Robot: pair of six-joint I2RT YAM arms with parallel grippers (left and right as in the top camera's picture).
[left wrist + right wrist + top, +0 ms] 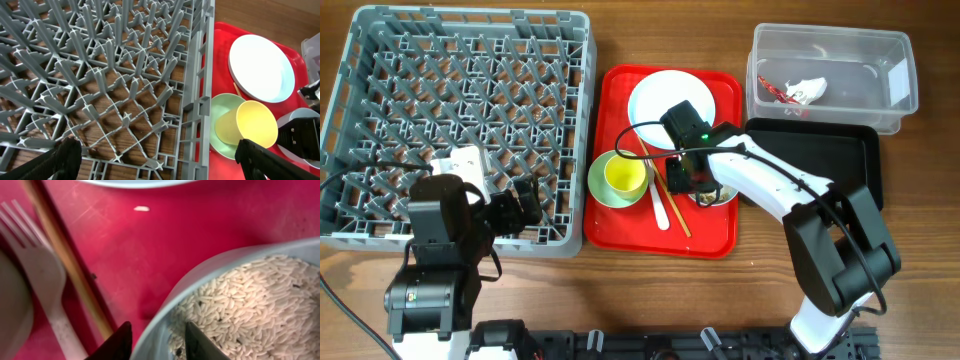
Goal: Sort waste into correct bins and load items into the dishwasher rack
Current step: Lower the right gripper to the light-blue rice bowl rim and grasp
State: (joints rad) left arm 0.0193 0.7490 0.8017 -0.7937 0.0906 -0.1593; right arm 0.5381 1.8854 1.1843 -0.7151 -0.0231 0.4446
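Observation:
My right gripper [688, 178] [157, 341] straddles the rim of a pale blue bowl [722, 198] [200, 280] holding beige rice-like scraps [260, 305]; one finger is outside, one inside, partly open around the rim. The bowl rests on the red serving tray [630, 235]. A white fork [661, 212] [45, 280] and chopsticks [672, 205] [70, 265] lie beside it. The pale blue plate [665, 100] [260, 67], green bowl [603, 192] [220, 107] and yellow cup [625, 175] [257, 122] are on the tray. My left gripper [520, 205] [157, 160] is open and empty over the grey rack's [470, 120] [100, 75] near-right corner.
The clear tub [865, 70] at the back right holds the red-and-white wrapper with tissue [798, 90]. The shallow black tray [835, 150] lies in front of it, partly under my right arm. The rack holds no dishes.

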